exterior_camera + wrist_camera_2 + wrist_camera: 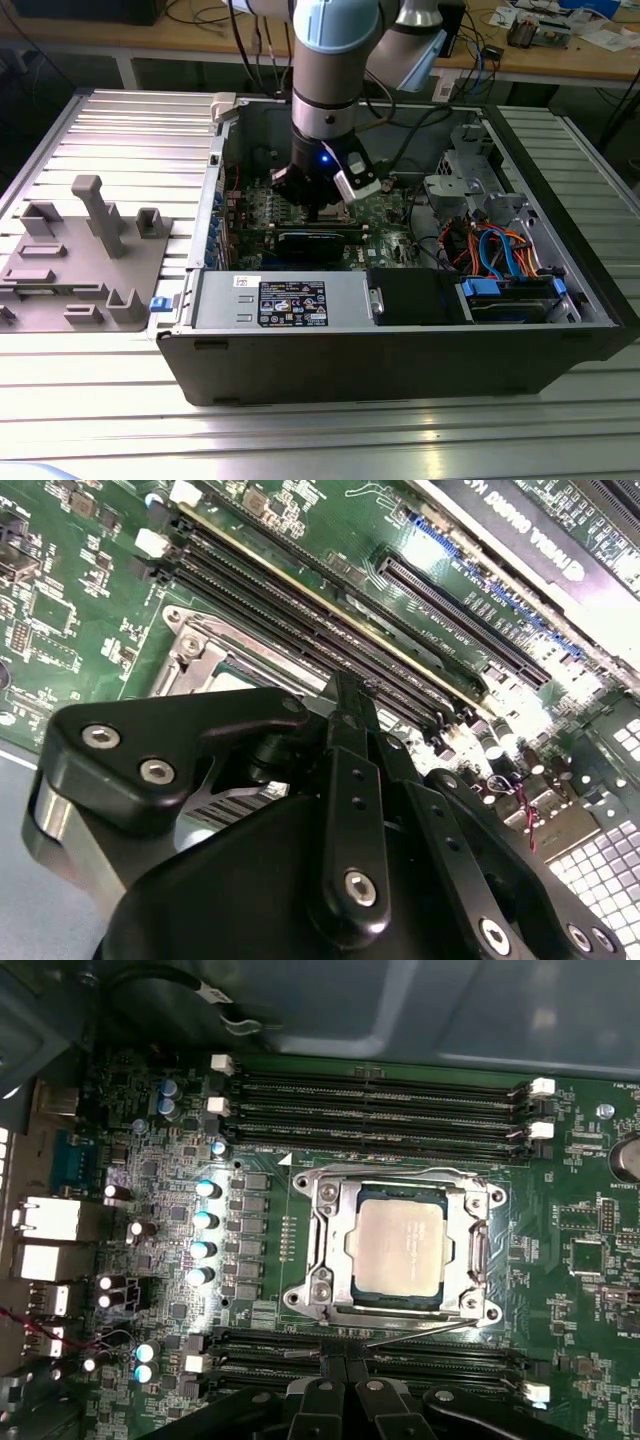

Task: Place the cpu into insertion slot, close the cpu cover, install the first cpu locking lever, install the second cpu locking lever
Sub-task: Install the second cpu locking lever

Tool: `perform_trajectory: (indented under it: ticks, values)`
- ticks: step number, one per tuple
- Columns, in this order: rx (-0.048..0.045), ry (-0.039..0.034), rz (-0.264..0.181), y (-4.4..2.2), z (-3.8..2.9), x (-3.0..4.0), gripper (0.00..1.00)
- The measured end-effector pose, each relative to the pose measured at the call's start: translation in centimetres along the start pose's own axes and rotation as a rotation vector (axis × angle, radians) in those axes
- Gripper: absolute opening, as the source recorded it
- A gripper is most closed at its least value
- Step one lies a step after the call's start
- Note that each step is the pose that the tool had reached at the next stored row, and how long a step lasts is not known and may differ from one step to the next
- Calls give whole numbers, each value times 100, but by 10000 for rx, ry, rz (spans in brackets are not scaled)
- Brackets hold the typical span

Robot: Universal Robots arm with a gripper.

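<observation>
The cpu (398, 1250) lies flat in its socket on the green motherboard, its dull silver top showing. The cpu cover (330, 1245), a silvery frame, lies down around it; one corner of the frame (195, 645) shows in the second wrist view. A thin metal locking lever (415, 1331) runs along the socket edge nearest my gripper and stands slightly out from it. My gripper (344, 1365) hovers just beside that lever with its black fingers (345, 730) together and nothing seen between them. In the exterior view the gripper (318, 212) hangs low inside the open computer case.
Rows of black memory slots (380, 1100) flank the socket on two sides. A long black card (312, 243) lies close by the gripper. Case walls (400, 345), cables and a drive bay (500, 260) crowd the exterior view's right. A grey fixture (85, 255) sits on the table at the left.
</observation>
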State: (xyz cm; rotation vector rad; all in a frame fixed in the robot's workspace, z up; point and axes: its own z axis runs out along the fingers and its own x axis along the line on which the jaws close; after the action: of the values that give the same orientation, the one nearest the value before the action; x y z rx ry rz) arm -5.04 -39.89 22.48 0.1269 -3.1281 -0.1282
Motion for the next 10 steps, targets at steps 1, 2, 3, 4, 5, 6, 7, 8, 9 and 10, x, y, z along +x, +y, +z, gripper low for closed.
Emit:
perform_trajectory:
  ticks: [1,2,3,4,5,6,7,8,9,10]
  values:
    - [-22,3,-16,-7,2,6,11]
    - [-42,9,-30,-13,6,11,11]
    - [-56,13,-38,-17,9,15,11]
    - [-80,19,-50,-23,12,21,11]
    - [-98,24,-59,-27,15,26,11]
    - [-117,28,-66,-32,17,32,11]
    - [-134,32,-75,-36,20,37,11]
    - [-162,36,-87,-42,25,44,11]
    - [-178,40,-95,-46,27,49,11]
    - [-194,44,-103,-51,29,54,11]
